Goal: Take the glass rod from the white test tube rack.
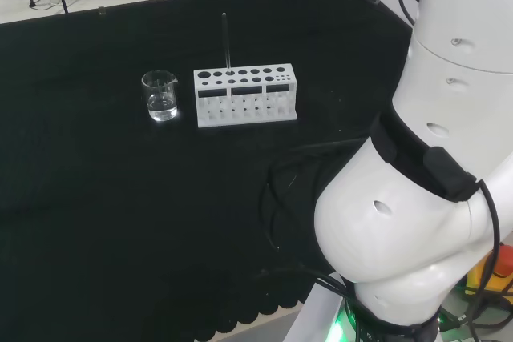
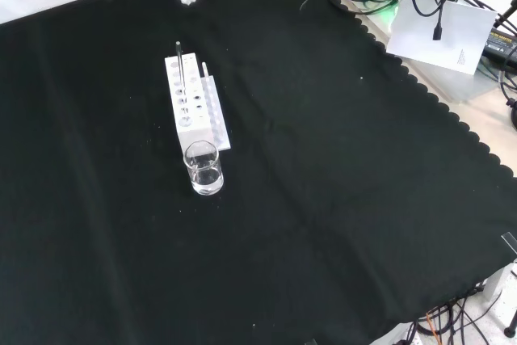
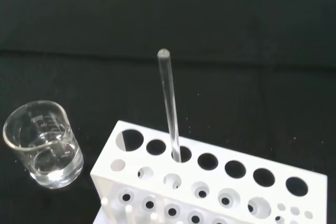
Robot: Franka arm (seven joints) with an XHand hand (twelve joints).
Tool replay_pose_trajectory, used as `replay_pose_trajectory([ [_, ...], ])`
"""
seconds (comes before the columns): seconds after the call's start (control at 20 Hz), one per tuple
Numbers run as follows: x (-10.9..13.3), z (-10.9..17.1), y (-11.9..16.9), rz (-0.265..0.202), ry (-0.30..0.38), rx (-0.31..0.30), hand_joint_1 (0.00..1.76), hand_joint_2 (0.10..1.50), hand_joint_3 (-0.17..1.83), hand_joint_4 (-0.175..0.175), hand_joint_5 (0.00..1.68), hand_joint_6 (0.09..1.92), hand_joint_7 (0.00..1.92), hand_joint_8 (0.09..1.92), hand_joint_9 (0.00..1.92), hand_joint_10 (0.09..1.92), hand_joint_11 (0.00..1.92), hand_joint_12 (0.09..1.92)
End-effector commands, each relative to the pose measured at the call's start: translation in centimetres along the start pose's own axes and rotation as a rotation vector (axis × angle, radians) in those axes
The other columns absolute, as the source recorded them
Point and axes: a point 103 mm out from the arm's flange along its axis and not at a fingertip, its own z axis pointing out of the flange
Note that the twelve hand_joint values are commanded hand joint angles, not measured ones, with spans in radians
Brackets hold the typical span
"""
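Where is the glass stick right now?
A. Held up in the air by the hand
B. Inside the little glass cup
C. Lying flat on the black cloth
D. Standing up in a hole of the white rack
D: the glass rod stands upright in a hole of the white test tube rack, apart from the beaker beside it.

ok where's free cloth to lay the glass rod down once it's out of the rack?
Bare black cloth lies wide open right of the white test tube rack in the front view. It is crowded only where the small clear glass beaker stands apart from the rack's near end. The clear glass rod stands upright in a back-row hole.
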Motion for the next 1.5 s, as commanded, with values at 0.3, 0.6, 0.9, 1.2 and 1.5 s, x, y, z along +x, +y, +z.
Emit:
replay_pose_trajectory([
  [0.3, 1.2, 3.2, 0.6, -0.006, -0.017, 0.041, 0.64, 1.18, -0.17, -0.116, 0.11, 0.09, 0.13, 0.88, 0.38, 0.89, 0.03, 1.46],
  [0.6, 1.0, 5.1, 0.8, -0.002, -0.026, 0.069, 0.63, 1.18, -0.17, -0.116, 0.12, 0.09, 0.15, 0.89, 0.42, 0.88, 0.05, 1.46],
  [0.9, 1.5, 7.2, 0.9, -0.011, -0.022, 0.097, 0.63, 1.19, -0.17, -0.118, 0.14, 0.09, 0.21, 0.91, 0.48, 0.87, 0.08, 1.46],
  [1.2, 1.0, 9.2, 1.3, -0.013, -0.014, 0.121, 0.63, 1.19, -0.17, -0.122, 0.18, 0.09, 0.36, 0.92, 0.63, 0.83, 0.16, 1.44],
  [1.5, 0.6, 9.8, 1.8, -0.015, 0.006, 0.152, 0.64, 1.21, -0.17, -0.119, 0.27, 0.09, 0.61, 0.88, 0.82, 0.81, 0.33, 1.39],
])
